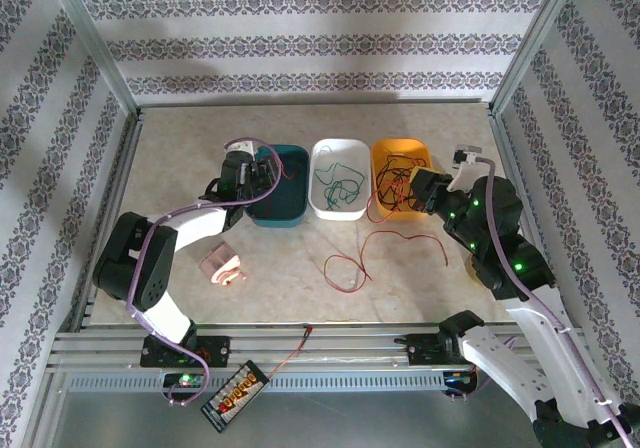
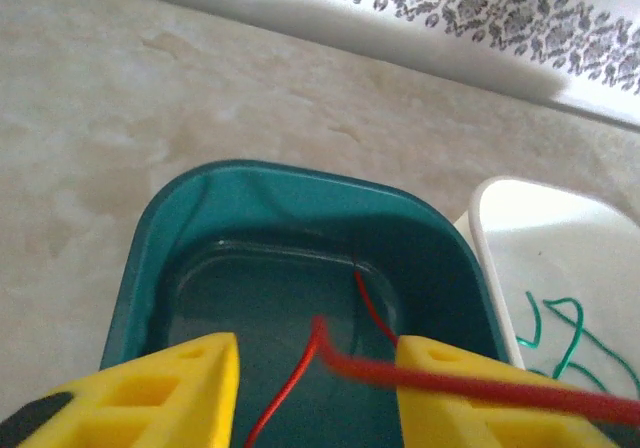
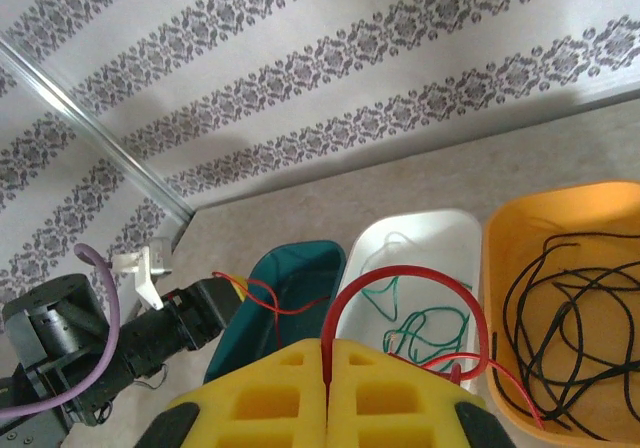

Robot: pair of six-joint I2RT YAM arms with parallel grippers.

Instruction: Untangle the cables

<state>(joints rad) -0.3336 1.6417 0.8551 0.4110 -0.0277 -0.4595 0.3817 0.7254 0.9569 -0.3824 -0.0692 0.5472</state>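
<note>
My right gripper [image 3: 327, 353] is shut on a red cable [image 3: 405, 268] that arches up over the white tub [image 3: 425, 221]. In the top view this gripper [image 1: 418, 190] sits at the orange tub [image 1: 400, 150], and a red cable [image 1: 350, 264] trails in loops on the table in front. My left gripper [image 2: 318, 343] hangs open over the teal tub [image 2: 150, 258]. A red cable [image 2: 284, 387] runs down between its fingers and crosses the right finger [image 2: 450, 408]. Green cables [image 3: 420, 323] lie in the white tub, black cables [image 3: 560, 338] in the orange tub [image 3: 540, 206].
The three tubs stand side by side at mid-table: teal [image 1: 285, 208], white [image 1: 340, 151], orange. A small pink object [image 1: 222, 266] lies near the left arm. A red-black lead with a circuit board [image 1: 235, 393] hangs over the front rail. Metal frame posts edge the table.
</note>
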